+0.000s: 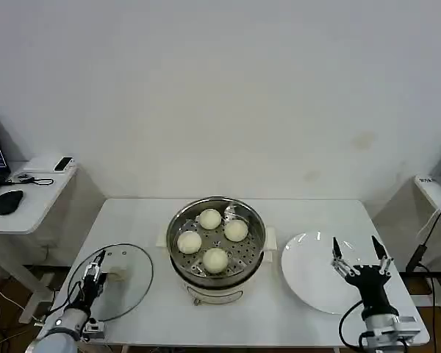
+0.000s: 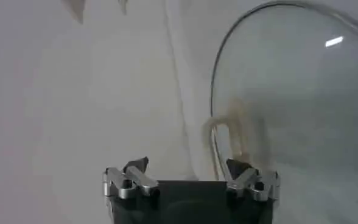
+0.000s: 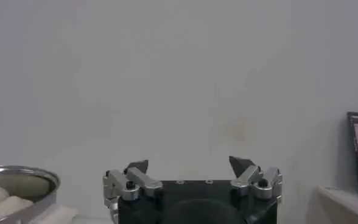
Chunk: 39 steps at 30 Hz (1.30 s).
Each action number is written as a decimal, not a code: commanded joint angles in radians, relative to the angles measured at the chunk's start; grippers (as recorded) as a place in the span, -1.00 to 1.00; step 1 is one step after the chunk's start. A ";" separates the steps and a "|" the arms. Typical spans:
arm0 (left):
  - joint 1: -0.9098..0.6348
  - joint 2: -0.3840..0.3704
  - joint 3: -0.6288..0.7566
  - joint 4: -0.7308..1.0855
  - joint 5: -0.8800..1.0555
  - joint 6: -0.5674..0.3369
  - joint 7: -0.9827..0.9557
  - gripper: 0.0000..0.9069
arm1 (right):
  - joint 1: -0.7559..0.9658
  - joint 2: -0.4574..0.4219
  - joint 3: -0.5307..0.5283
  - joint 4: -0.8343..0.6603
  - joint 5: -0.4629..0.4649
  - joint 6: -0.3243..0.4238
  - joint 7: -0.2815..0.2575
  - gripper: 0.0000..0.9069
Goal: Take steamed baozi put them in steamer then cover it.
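Your steamer (image 1: pixel 217 246) sits at the middle of the white table (image 1: pixel 316 213), open at the top, with all four steamed baozi (image 1: pixel 210 218) resting on its perforated tray: one toward the far wall, one toward you, and one on each side, so they form a diamond. In the right wrist view the steamer's rim (image 3: pixel 21 176) and two of the buns show at the edge.

Your cover (image 1: pixel 121 283) lies flat on the table to the steamer's left, well apart from it. Its cream bar handle (image 1: pixel 117 276) sits at the centre of the glass; which way the bar's long axis runs is hard to tell from the head view.

Your left gripper (image 1: pixel 95 273) is low over the cover, right at the handle, its jaws spread apart. In the left wrist view the handle (image 2: pixel 224 137) lies just ahead of one fingertip (image 2: pixel 238 166), not yet gripped.

Your right gripper (image 1: pixel 361 250) hovers over the empty white plate (image 1: pixel 301 272) to the steamer's right, its jaws wide apart and holding nothing.
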 commanded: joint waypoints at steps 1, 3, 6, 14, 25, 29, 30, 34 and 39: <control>-0.058 -0.001 0.016 0.018 0.004 -0.001 -0.006 1.00 | -0.004 0.009 -0.005 -0.003 -0.012 0.006 0.002 1.00; -0.061 0.000 0.019 0.021 0.001 -0.003 0.000 1.00 | -0.004 0.009 -0.007 -0.004 -0.013 0.006 0.002 1.00; -0.067 -0.004 0.021 0.032 0.000 -0.007 0.002 -0.67 | -0.004 0.010 -0.008 -0.003 -0.013 0.006 0.002 1.00; -0.061 -0.013 0.018 0.041 0.002 -0.026 -0.004 -1.00 | -0.005 0.007 -0.006 0.002 -0.013 0.005 0.001 1.00; -0.043 -0.027 -0.006 0.016 0.007 -0.048 -0.016 -1.00 | -0.011 0.003 -0.008 0.009 -0.014 0.008 -0.001 1.00; -0.005 -0.028 -0.024 -0.042 -0.021 -0.006 -0.059 -1.00 | -0.014 0.000 -0.010 0.014 -0.017 0.007 -0.003 1.00; 0.003 -0.029 -0.029 -0.056 -0.026 0.003 -0.065 -1.00 | -0.014 0.000 -0.010 0.014 -0.017 0.007 -0.003 1.00; 0.052 -0.038 -0.061 -0.168 -0.059 0.077 -0.077 -1.00 | -0.016 -0.011 -0.015 0.010 -0.026 -0.002 -0.001 1.00; 0.104 -0.042 -0.086 -0.293 -0.118 0.186 -0.063 -1.00 | -0.021 -0.023 -0.008 -0.016 -0.025 0.004 -0.003 1.00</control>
